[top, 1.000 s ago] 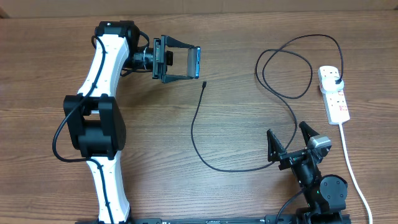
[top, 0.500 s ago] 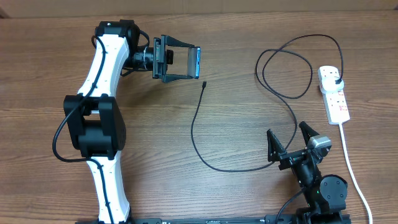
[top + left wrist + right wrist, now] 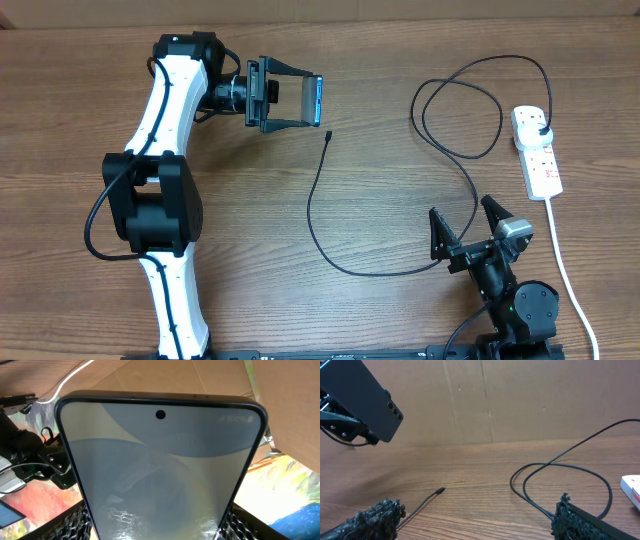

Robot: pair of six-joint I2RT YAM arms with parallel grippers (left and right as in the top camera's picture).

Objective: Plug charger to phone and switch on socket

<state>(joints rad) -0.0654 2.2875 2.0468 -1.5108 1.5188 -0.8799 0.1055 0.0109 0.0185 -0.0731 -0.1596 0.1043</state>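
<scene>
My left gripper [image 3: 310, 102] is shut on the phone [image 3: 315, 100] and holds it above the table at the back left. In the left wrist view the phone's screen [image 3: 160, 470] fills the frame between my fingers [image 3: 75, 522]. The right wrist view shows its dark back [image 3: 362, 397]. The charger is a thin black cable [image 3: 312, 215] with its connector tip [image 3: 328, 136] on the table just below the phone, also in the right wrist view [image 3: 439, 491]. Its plug [image 3: 541, 132] sits in the socket [image 3: 537, 152], a white power strip at the right. My right gripper [image 3: 465, 222] is open and empty near the front.
The cable makes loose loops [image 3: 460, 105] between the middle of the table and the power strip. The strip's white cord [image 3: 562, 265] runs down the right edge past my right arm. A cardboard wall [image 3: 520, 400] stands behind the table.
</scene>
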